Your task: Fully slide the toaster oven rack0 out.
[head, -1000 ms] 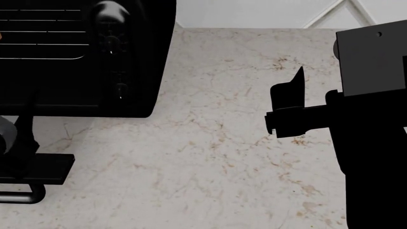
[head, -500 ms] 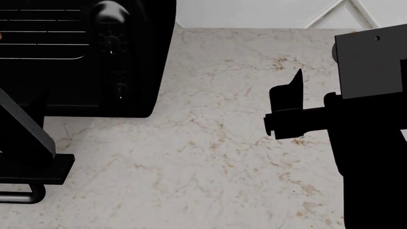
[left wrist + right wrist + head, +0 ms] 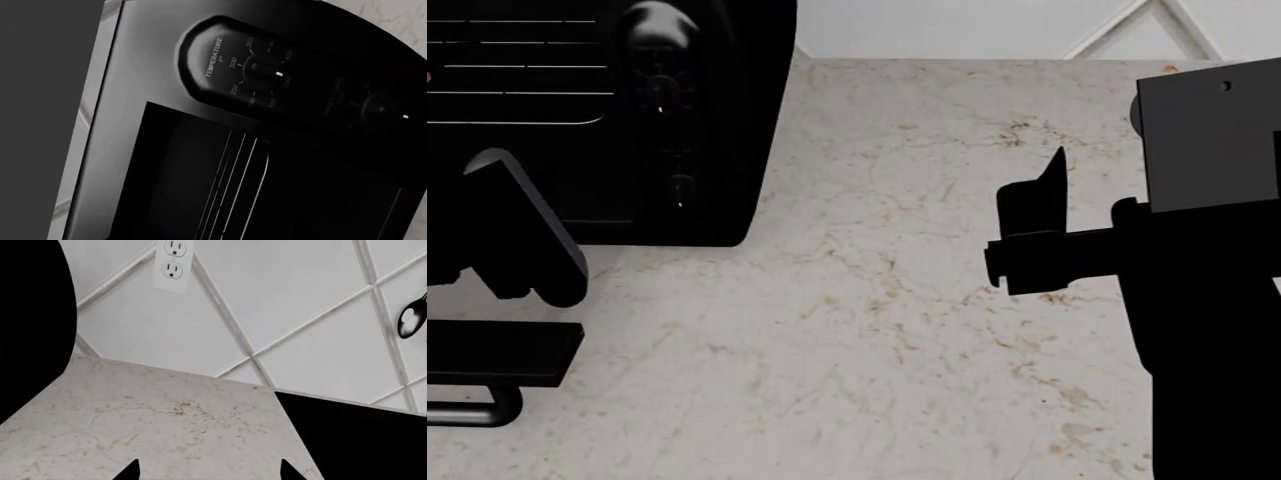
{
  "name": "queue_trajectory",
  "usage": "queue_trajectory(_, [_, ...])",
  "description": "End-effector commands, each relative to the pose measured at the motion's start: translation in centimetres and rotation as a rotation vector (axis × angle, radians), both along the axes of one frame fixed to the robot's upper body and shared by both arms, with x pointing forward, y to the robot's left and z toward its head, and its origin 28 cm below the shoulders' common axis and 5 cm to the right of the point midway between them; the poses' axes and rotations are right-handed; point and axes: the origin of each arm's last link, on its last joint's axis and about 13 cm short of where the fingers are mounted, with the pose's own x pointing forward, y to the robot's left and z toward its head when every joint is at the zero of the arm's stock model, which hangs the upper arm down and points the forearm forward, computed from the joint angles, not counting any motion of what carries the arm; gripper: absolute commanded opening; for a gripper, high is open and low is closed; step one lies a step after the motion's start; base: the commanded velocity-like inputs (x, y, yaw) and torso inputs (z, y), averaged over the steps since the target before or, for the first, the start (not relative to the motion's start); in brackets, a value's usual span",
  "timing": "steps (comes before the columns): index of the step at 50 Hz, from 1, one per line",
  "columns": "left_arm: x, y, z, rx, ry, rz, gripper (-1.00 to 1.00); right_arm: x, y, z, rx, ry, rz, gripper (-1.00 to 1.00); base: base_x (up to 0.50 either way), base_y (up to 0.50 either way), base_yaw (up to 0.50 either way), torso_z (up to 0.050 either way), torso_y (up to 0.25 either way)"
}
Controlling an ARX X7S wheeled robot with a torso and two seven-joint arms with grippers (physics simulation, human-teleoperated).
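The glossy black toaster oven (image 3: 714, 120) stands at the far left of the counter, with its knob column (image 3: 667, 110) facing me. Its door (image 3: 494, 355) lies folded down, with the bar handle (image 3: 467, 410) at its near edge. The rack0 (image 3: 521, 70) shows as pale rods inside the cavity, and also in the left wrist view (image 3: 233, 185) below the temperature knob (image 3: 263, 70). A link of my left arm (image 3: 521, 245) hangs before the oven's lower front; its jaws do not show. My right gripper (image 3: 208, 471) is open and empty over the counter (image 3: 868, 330), well right of the oven.
A tiled backsplash (image 3: 300, 315) with a white outlet (image 3: 175, 262) runs behind the counter. A dark spoon (image 3: 412, 317) hangs at its right. A flat black surface adjoins the counter's right edge beyond the right gripper. The oven's side (image 3: 30, 315) fills that view's left.
My left arm has swung up and rightward from the lower left, now in front of the oven's lower front. The right arm has hardly moved. The rack has not moved.
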Motion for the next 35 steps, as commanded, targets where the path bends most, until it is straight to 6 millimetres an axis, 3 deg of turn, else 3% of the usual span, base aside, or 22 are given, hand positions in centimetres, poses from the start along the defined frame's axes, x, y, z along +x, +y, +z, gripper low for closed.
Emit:
queue_trajectory(1, [2.7,-0.2,-0.5,0.031,0.01,0.01,1.0,-0.2,0.0,0.0,0.003,-0.001,-0.002,1.0,0.0,0.0,0.0,0.0,0.0])
queue_trajectory(13, [5.5,0.9,-0.9,0.038,0.021,0.079,1.0,0.0,0.0,0.3,0.0,-0.004,0.0,1.0,0.0,0.0,0.0,0.0,0.0])
queue_trajectory(35, [8.8,3.0,-3.0,0.12,0.041,0.192,1.0,-0.3,-0.1,0.3,0.005,-0.012,-0.002,1.0,0.0,0.0,0.0,0.0,0.0])
